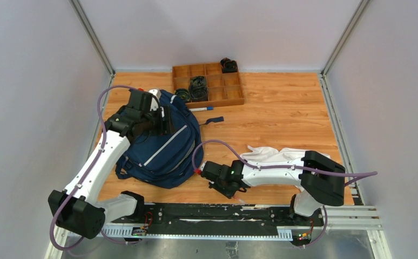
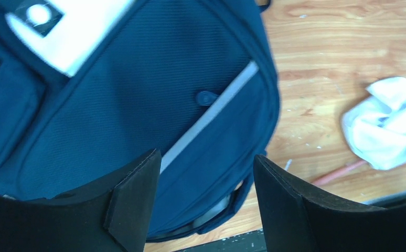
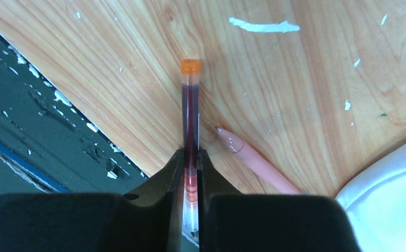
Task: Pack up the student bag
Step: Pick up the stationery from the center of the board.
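At the near edge of the table (image 1: 282,113) the right gripper (image 3: 190,157) clamps a red pen (image 3: 190,105), a pink pen (image 3: 253,160) plain only from its wrist, while the left gripper (image 2: 207,157) gapes over the student bag (image 1: 163,151), left of centre.

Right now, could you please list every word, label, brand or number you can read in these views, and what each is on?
None can be read.
The backpack has a white patch with a dark badge, too blurred to read.
The pen in the right gripper shows no print.
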Tool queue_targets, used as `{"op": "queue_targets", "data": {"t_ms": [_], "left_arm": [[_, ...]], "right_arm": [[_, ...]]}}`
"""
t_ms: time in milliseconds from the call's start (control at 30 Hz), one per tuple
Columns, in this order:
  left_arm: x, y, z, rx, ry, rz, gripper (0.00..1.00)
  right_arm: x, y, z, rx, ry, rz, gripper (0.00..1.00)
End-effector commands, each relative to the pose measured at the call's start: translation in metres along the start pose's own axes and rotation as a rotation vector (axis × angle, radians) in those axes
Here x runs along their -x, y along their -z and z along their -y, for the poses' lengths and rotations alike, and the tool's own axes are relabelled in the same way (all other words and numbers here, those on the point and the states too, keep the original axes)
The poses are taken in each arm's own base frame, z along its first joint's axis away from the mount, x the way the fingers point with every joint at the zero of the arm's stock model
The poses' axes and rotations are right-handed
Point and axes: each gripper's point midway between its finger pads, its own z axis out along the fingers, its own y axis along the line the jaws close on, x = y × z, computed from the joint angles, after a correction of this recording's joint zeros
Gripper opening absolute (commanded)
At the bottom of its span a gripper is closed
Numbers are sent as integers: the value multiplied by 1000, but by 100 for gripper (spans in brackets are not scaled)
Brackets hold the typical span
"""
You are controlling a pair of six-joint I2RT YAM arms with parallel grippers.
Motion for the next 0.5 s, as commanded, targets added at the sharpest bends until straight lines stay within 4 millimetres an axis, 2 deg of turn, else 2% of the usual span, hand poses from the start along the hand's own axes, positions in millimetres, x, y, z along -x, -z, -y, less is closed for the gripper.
{"op": "queue_targets", "data": {"t_ms": [0,67,100,200,333,367,467], "left_arm": [[-5,3,-32,142,39,-17,70],[-6,5,-34,143,8,-17,67],[-7,7,-35,142,-23,-15,65],[-18,9,-21,43,-124,-55,61],[-30,12,-16,71,-252,-72,66],[-33,12,-11,58,-287,-78,67],[-42,7,-11,123,-399,-87,71]], "right_arm": [[1,-13,6,-47,48,-11,7],[6,-13,6,-42,44,-1,0],[9,-12,6,-37,41,6,0],[18,-10,6,-6,15,30,0],[31,-6,3,86,-39,68,0],[34,-5,3,104,-57,77,0],[44,0,9,160,-137,107,0]]}}
